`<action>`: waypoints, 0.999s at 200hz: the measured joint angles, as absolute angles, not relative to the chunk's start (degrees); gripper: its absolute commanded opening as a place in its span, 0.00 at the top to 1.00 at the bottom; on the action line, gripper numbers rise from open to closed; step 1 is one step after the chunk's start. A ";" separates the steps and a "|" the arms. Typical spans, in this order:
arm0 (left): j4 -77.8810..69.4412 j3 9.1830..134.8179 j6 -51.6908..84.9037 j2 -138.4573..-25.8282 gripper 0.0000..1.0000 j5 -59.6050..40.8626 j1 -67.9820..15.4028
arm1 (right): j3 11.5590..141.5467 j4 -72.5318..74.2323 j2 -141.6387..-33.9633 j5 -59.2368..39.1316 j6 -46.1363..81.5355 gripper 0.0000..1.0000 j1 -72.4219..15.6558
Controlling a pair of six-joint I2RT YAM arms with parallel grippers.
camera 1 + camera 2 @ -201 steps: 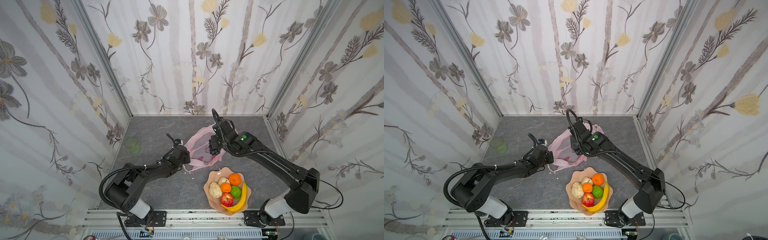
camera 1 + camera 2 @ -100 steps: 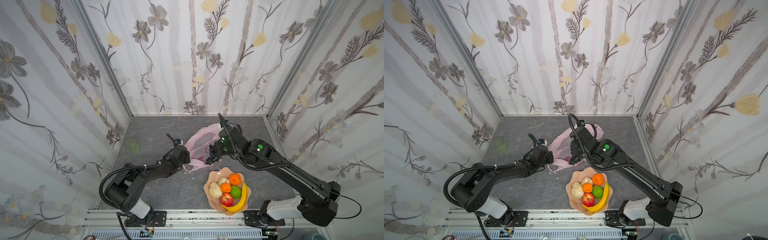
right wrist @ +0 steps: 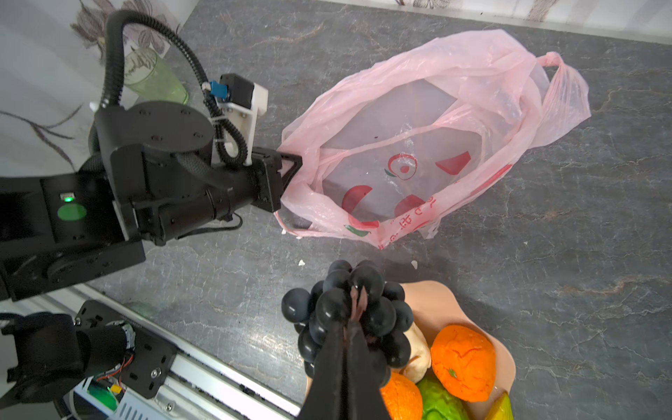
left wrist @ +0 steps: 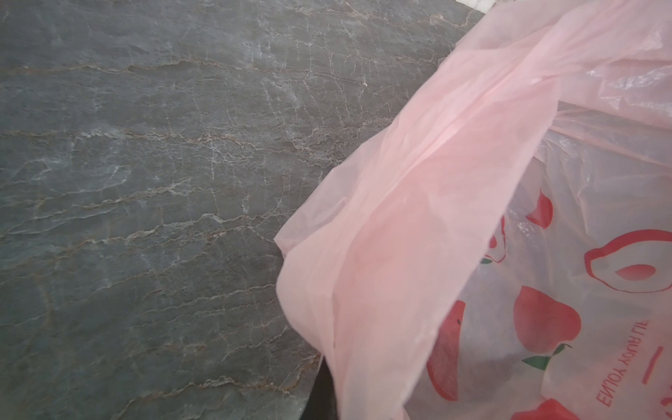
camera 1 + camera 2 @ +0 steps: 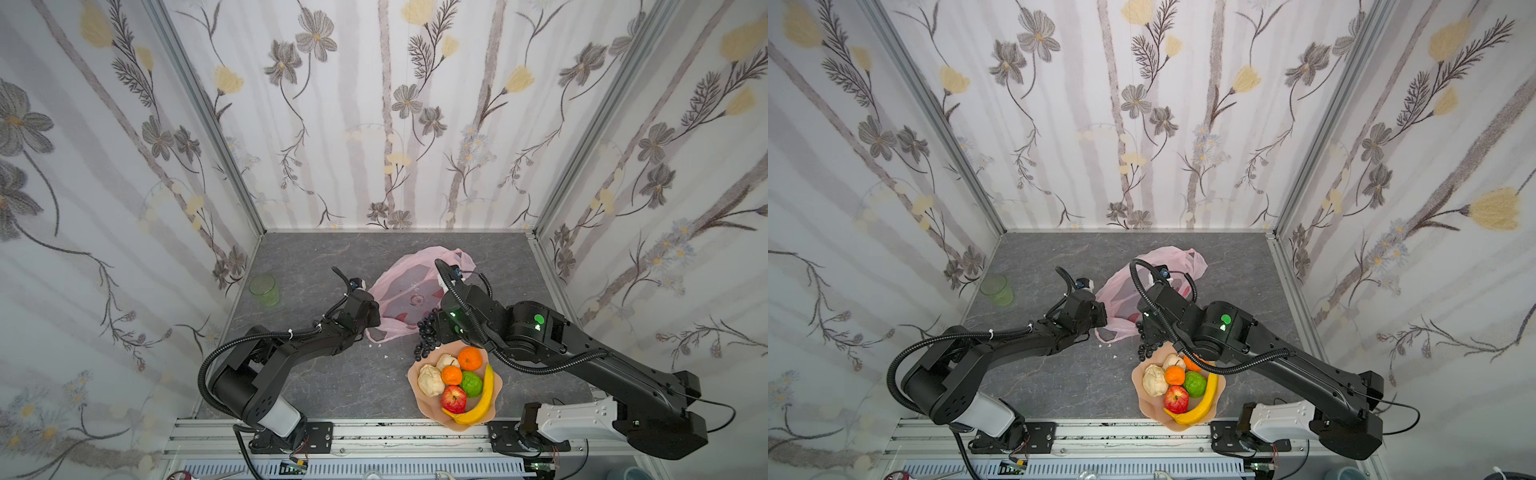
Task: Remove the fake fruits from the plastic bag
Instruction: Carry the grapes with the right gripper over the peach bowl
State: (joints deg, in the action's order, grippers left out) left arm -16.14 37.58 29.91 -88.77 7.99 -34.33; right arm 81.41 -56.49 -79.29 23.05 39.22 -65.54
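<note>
The pink plastic bag point(image 5: 409, 286) point(image 3: 418, 120) lies open and slack on the grey table, and no fruit shows inside it. My left gripper point(image 5: 374, 318) point(image 3: 296, 163) is shut on the bag's near-left rim; in the left wrist view the pink film point(image 4: 418, 236) runs out from the jaws. My right gripper point(image 3: 351, 323) is shut on the stem of the dark purple grape bunch point(image 5: 426, 338) point(image 5: 1148, 338) point(image 3: 338, 305), which hangs just over the plate's far-left rim. The other fake fruits lie on the plate: banana point(image 5: 482, 399), apple point(image 5: 454, 398), green fruit point(image 5: 471, 383), two oranges, two pears.
The peach wavy-edged plate point(image 5: 419, 409) point(image 5: 1138, 382) sits near the front edge, right of centre. A green translucent cup point(image 5: 264, 289) point(image 3: 156, 78) stands by the left wall. A few white crumbs point(image 5: 386, 356) lie between bag and plate. Floral walls close in three sides.
My right gripper has drawn the grape bunch out of the bag and toward the front, to the plate's rim. The left gripper and the bag's held edge have stayed put.
</note>
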 measured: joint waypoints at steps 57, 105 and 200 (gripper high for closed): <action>-16.10 37.58 29.76 -89.23 0.92 8.64 -34.35 | 76.36 -58.00 -77.52 22.26 44.29 1.00 -72.60; -16.19 37.58 29.67 -89.58 0.92 9.10 -34.35 | 72.95 -56.49 -76.99 21.19 46.85 1.00 -74.67; -16.14 37.63 29.52 -90.08 0.92 9.69 -34.35 | 75.57 -54.28 -77.21 21.39 47.97 0.99 -77.17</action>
State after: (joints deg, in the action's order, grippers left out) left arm -16.14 37.63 29.52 -90.08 9.69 -34.35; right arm 75.57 -54.28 -77.21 21.39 47.97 -77.17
